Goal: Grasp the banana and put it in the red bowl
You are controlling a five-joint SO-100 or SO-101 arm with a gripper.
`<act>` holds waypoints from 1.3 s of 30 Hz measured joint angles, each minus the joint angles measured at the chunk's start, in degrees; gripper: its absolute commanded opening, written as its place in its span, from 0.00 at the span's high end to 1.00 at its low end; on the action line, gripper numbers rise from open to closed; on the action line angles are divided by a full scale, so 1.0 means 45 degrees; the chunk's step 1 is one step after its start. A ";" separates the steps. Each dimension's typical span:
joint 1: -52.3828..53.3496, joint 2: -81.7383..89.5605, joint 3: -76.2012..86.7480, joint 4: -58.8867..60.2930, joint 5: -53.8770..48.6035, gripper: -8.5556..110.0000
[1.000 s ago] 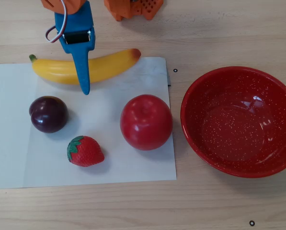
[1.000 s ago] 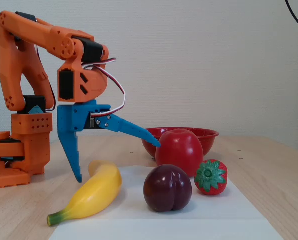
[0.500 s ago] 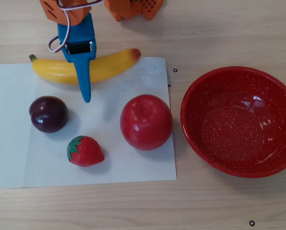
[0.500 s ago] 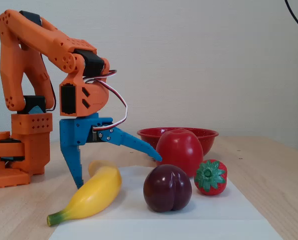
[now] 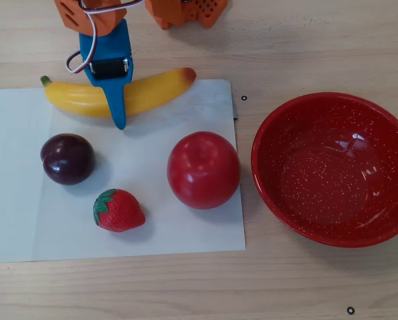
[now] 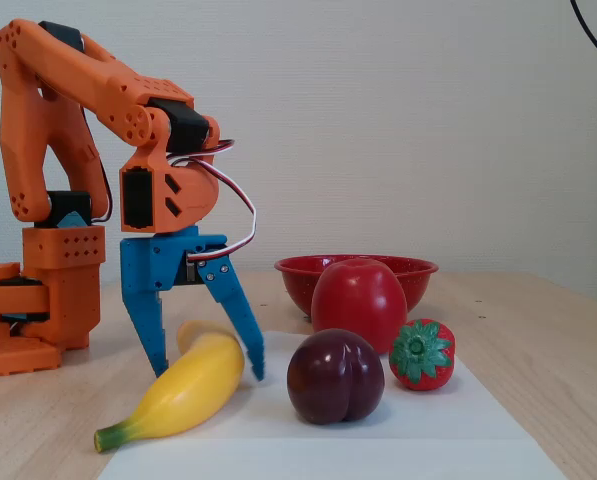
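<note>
**Overhead view: my hand straddles the banana on a pale wooden surface**

Overhead view shows a light wood-grain surface (image 5: 305,40) with a white paper sheet (image 5: 152,227) laid over its left part. On the sheet lie the banana (image 5: 152,90), a dark plum (image 5: 67,159), a strawberry (image 5: 119,211) and a red apple (image 5: 203,169). The red bowl (image 5: 332,170) stands on bare wood to the right of the sheet, well apart from the banana, with nothing inside it.

From above I see the banana running left to right along the sheet's top edge, green stem at the left and reddish end at the right, with one blue finger crossing it near the middle. My other finger is hidden under the wrist there.

Only the fixed view, low at the side, shows the plain cream wall (image 6: 428,120) behind, my orange arm (image 6: 68,90), and my hand (image 6: 208,370) itself: the fingers are partly spread, one on each side of the banana (image 6: 183,390), tips down near the surface. Whether they touch the fruit I cannot tell. From this side the bowl (image 6: 418,268) is half hidden behind the apple (image 6: 359,300)
</note>
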 measured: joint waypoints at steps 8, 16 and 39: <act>0.0117 0.0020 0.0000 -0.0312 0.0137 0.87; 0.0117 0.0215 -0.0195 0.1016 -0.0586 0.92; 0.2539 0.0215 -0.9707 0.9082 -0.4570 0.92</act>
